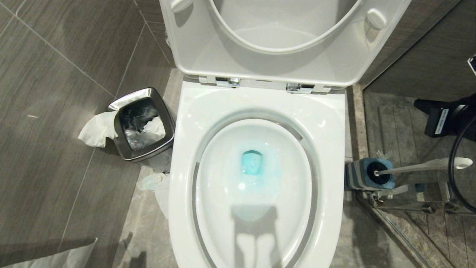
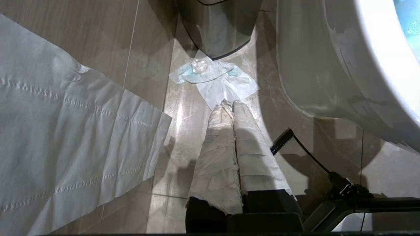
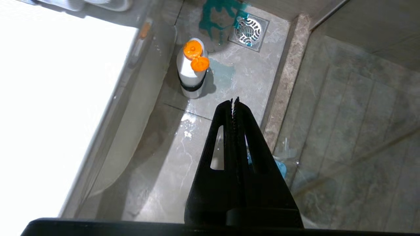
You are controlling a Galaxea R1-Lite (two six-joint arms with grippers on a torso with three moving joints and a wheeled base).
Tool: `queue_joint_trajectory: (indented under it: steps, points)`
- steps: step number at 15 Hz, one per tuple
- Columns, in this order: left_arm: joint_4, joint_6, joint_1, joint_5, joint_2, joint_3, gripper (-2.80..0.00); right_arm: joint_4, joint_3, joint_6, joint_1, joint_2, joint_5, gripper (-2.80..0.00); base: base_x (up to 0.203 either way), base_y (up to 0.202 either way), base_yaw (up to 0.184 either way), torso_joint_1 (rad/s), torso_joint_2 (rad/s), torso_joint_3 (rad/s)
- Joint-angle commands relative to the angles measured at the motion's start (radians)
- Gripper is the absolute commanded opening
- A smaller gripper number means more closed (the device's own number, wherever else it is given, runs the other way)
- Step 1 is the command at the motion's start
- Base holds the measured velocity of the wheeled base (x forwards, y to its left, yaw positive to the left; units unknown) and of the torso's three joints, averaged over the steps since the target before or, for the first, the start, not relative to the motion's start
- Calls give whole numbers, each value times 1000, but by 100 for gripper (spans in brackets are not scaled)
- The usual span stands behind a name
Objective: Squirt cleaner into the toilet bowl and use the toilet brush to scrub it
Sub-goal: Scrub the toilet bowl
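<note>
Left claw [image 2: 229,105], wrapped in white paper, hangs low by the floor with its fingers pressed together, holding nothing. I see the steel bin [image 1: 143,124], then the toilet bowl [image 1: 256,178] with blue water. My toilet brush [image 1: 420,168] sits in its holder [image 1: 366,175]. Right claw [image 3: 235,102] is pinched together, empty, near the orange-capped bottle [image 3: 192,70].

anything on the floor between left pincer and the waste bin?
Left wrist view: one crumpled tissue, blue-tinged, lies between the shut left pincer and the waste bin.
</note>
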Motion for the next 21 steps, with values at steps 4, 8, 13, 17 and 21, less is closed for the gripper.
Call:
queue_joint_trajectory:
  steps: [4,8,13,17,21]
  points:
    - [1,0,0,0,1,1,-280,170,24,-2,2,-209,3,-280,0,0,0,0,0,0]
    - [0,0,0,0,1,2,-280,367,61,0,1,-363,3,-280,0,0,0,0,0,0]
    - [-1,0,0,0,1,2,-280,385,181,6,4,-482,-12,-280,0,0,0,0,0,0]
    - [0,0,0,0,1,1,-280,384,247,22,21,-582,-23,-280,0,0,0,0,0,0]
    - [-1,0,0,0,1,0,-280,403,294,20,8,-704,-28,-280,0,0,0,0,0,0]
